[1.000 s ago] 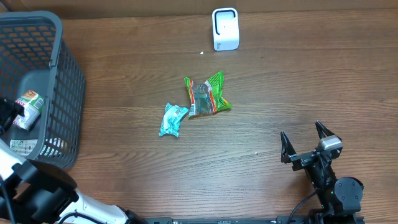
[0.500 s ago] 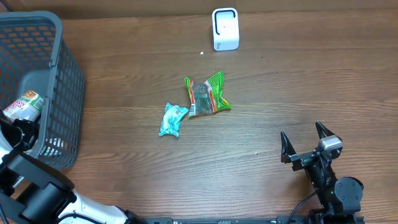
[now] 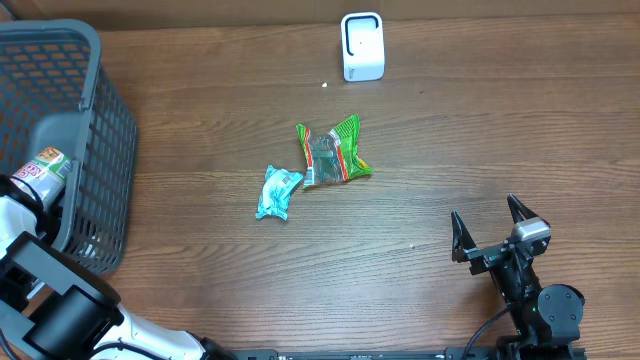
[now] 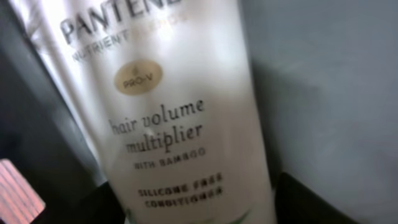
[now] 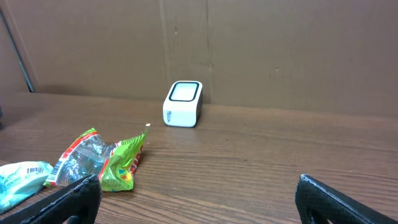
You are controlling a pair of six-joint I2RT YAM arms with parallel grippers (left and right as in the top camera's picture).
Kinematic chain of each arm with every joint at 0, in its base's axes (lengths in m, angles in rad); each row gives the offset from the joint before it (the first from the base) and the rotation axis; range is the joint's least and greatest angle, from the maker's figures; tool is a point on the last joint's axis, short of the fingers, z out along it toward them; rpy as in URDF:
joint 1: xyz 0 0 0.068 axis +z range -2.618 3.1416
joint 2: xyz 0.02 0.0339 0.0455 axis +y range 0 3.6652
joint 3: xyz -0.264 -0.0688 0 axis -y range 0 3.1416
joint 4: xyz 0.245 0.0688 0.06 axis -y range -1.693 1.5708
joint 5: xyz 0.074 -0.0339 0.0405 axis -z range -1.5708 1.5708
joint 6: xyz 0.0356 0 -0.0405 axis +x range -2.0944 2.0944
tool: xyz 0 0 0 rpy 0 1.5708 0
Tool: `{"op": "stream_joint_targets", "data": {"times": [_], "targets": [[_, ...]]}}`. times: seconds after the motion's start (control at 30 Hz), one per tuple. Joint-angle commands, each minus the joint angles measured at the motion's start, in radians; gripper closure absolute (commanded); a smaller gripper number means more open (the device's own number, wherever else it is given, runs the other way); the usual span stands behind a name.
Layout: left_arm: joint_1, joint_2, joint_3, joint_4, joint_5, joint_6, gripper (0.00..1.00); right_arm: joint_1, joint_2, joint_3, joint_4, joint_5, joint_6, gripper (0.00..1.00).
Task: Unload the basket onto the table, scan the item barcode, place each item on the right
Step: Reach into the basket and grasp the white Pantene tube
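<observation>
The left arm is reached up from the near-left corner into the grey basket (image 3: 95, 70), with the left gripper (image 3: 33, 190) inside, by the near wall. It sits right at a white Pantene conditioner tube (image 4: 180, 112). The tube fills the left wrist view, tilted, with grey basket floor behind it. Dark finger shapes are seen on either side of the tube's lower end, but contact can't be made out (too close, too blurred). So whether the tube is gripped cannot be told. A pink ribbed object (image 4: 18, 196) is seen at the lower-left corner of that view.

The right arm is folded low at the near-right of the table (image 3: 450, 120). The right gripper (image 3: 485, 215) is held level and pointed toward the far edge, jaws spread wide. The white scanner (image 3: 362, 45) is stood upright at the far edge, well apart from both arms. A green snack bag (image 3: 335, 152) and a teal packet (image 3: 277, 192) are lying mid-table, just beside each other.
</observation>
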State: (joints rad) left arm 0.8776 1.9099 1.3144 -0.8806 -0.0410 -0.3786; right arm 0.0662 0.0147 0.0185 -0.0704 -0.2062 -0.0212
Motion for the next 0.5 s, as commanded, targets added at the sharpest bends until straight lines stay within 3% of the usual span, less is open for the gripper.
{"op": "stream_joint_targets", "data": {"times": [0.0, 0.1, 0.27, 0.47], "targets": [[0.005, 0.000, -0.013, 0.012, -0.011, -0.003, 0.64, 0.006, -0.012, -0.010, 0.005, -0.005, 0.006, 0.00], [0.005, 0.000, -0.011, 0.014, -0.007, -0.003, 0.80, 0.006, -0.012, -0.010, 0.005, -0.005, 0.006, 0.00], [0.005, -0.001, 0.035, -0.025, 0.043, -0.003, 0.85, 0.006, -0.012, -0.010, 0.005, -0.005, 0.006, 0.00], [0.005, -0.001, 0.226, -0.195, 0.107, -0.003, 0.96, 0.006, -0.012, -0.010, 0.005, -0.005, 0.006, 0.00]]}}
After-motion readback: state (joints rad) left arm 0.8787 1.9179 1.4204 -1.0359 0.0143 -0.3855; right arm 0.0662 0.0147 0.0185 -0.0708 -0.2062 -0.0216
